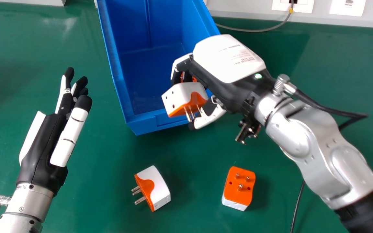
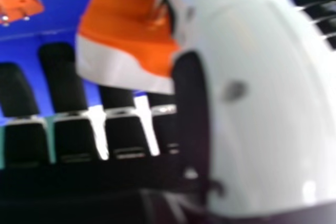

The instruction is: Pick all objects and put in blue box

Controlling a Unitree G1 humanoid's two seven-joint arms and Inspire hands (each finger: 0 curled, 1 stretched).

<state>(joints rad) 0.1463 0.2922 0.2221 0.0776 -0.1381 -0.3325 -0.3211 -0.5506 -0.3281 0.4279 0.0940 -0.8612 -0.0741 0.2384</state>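
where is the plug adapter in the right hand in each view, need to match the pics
Head view: the held plug adapter is near the picture's centre, between the thumb and fingers of the right hand.
Right hand view: the held plug adapter is beside the thumb, orange and white.
Shared landmark: the blue box, seen behind the adapter in both.

The head view looks forward and down over the table to the blue box (image 1: pixel 112 64); the right hand (image 1: pixel 228 60) view faces into it from close by. Both share box and held plug (image 1: pixel 180 97).
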